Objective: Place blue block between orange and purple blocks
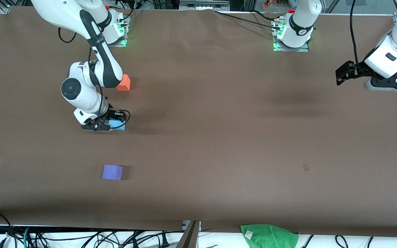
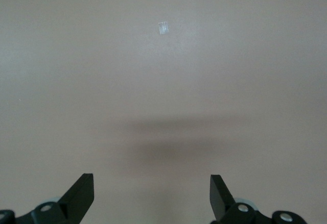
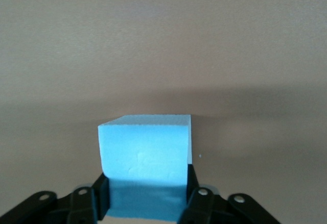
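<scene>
The sky-blue block sits low at the table between the fingers of my right gripper, which is opening. In the right wrist view the blue block fills the gap between the black fingers of the right gripper. The orange block lies farther from the front camera than the blue block. The purple block lies nearer to the camera. My left gripper waits open and empty over the left arm's end of the table; it also shows in the left wrist view.
A green cloth lies at the table's near edge, with cables beside it. A small pale mark is on the brown table top; it also shows in the left wrist view.
</scene>
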### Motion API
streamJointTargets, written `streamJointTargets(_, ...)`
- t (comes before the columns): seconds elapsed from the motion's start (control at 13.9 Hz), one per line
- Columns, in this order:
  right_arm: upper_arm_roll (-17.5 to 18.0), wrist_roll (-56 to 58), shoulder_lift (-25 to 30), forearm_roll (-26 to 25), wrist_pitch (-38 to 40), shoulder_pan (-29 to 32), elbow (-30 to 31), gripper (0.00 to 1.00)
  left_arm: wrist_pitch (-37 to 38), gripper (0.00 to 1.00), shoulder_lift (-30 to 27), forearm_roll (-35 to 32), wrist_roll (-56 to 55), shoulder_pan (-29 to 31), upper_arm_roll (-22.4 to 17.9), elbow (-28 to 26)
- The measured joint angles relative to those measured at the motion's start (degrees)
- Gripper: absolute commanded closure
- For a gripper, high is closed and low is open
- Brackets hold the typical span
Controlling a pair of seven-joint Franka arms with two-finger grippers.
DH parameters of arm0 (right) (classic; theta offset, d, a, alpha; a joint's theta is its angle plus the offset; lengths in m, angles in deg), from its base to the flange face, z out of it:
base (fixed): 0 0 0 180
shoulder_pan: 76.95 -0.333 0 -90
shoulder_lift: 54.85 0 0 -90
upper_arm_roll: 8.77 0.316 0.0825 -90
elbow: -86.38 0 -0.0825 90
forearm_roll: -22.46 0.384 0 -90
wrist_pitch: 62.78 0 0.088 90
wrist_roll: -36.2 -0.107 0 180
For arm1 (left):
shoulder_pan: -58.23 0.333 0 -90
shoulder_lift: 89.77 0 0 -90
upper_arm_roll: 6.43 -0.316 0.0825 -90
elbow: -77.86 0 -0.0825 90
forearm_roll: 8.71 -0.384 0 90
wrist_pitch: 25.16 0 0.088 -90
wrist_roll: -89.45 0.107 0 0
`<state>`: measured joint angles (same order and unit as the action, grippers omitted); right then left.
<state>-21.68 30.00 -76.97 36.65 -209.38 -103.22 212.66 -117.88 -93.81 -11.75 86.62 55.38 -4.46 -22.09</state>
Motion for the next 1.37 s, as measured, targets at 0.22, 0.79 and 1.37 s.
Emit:
streamJointTargets(0.22, 0.0, 0.7, 0.0, 0.2, -0.5, 0.0, -0.2, 0.0, 0.0, 0.0, 0.0, 0.0, 0.0, 0.0, 0.5, 0.1)
streamJointTargets(0.79, -1.4, 1.8, 9.4, 0.3, 9.8, 0.0, -5.4, 0.0, 0.0, 0.0, 0.0, 0.0, 0.0, 0.0, 0.7, 0.2)
streamJointTargets(1.37, -8.1, 4.5, 15.9, -11.3, 54.0, 0.1, -33.5, 0.0, 0.0, 0.0, 0.0, 0.0, 0.0, 0.0, 0.7, 0.3)
